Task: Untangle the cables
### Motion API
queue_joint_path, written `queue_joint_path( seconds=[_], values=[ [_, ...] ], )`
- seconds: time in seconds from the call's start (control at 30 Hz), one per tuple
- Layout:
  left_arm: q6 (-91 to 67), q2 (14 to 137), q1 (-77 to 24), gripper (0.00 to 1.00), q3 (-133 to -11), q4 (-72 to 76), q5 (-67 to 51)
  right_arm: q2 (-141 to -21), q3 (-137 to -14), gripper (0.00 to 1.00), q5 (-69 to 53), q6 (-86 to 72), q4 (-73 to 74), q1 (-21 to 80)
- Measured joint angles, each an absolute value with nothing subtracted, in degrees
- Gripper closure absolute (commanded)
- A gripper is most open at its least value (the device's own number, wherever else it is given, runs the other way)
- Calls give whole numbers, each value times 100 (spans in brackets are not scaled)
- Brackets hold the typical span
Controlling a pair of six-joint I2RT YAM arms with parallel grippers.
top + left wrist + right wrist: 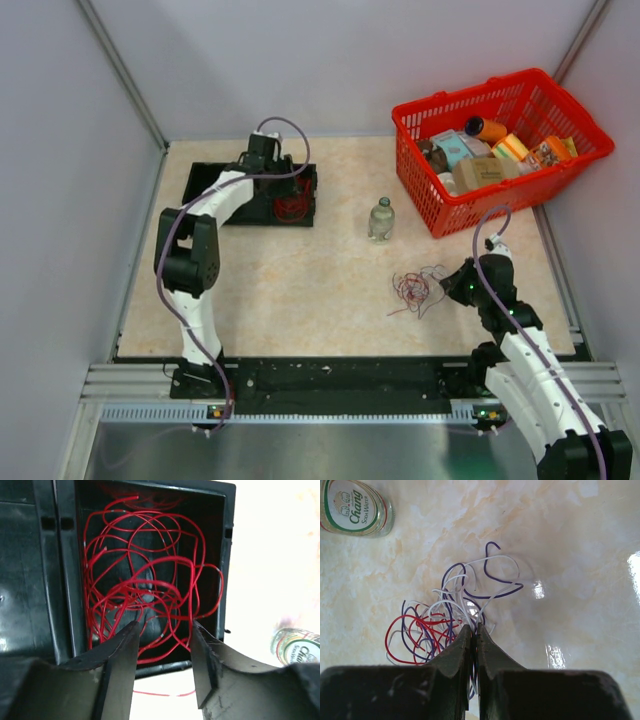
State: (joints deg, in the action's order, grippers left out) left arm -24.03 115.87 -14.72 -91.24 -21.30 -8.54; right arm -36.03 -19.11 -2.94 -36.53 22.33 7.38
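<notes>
A tangled bunch of red, white and dark blue cables lies on the table right of centre; it also shows in the right wrist view. My right gripper is shut on strands of this bunch at its right edge. A separate bunch of red cable lies in the right compartment of a black tray. One red strand trails out over the tray's near wall. My left gripper is open and empty, hovering over the red bunch.
A small glass bottle stands mid-table; it also shows in the right wrist view and the left wrist view. A red basket full of packets sits at the back right. White walls close in on three sides.
</notes>
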Motion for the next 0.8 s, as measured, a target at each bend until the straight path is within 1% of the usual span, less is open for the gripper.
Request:
queue_joint_path(
  seconds=[0.03, 0.07, 0.1, 0.13, 0.2, 0.27, 0.37, 0.43, 0.5, 0.57, 0.7, 0.8],
  values=[
    [-2410, 11474, -1474, 47, -9037, -2161, -847, -3603, -1911, 99, -296, -3653, 2231, 738],
    [-2414, 11354, -1476, 41, -8969, -2185, -834, -3603, -1911, 99, -301, -3653, 2231, 738],
    [-2414, 11236, -1479, 41, -8927, -2209, -823, -3603, -1911, 99, -307, -3651, 2231, 738],
    [-2416, 11100, -1479, 38, -8892, -2231, -810, -3603, -1909, 99, -311, -3651, 2231, 735],
    [-2427, 10790, -1479, 36, -8827, -2257, -788, -3603, -1909, 99, -318, -3647, 2231, 735],
    [-2432, 10457, -1487, 31, -8757, -2272, -779, -3603, -1900, 99, -336, -3640, 2222, 738],
    [-2429, 10003, -1500, 27, -8661, -2274, -755, -3614, -1844, 99, -377, -3627, 2198, 738],
    [-2432, 9741, -1505, 27, -8567, -2261, -735, -3634, -1835, 99, -405, -3612, 2209, 735],
    [-2436, 9537, -1511, 36, -8418, -2250, -716, -3662, -1835, 99, -436, -3601, 2191, 735],
    [-2488, 9371, -1531, 39, -8224, -2250, -744, -3680, -1835, 99, -451, -3597, 2189, 738],
    [-2536, 8973, -1747, 33, -7391, -1984, -786, -3693, -1835, 98, -545, -3573, 2171, 735],
    [-2519, 8379, -2434, 28, -6342, -1647, -950, -3765, -1824, 98, -768, -3509, 2043, 738]
  ],
)
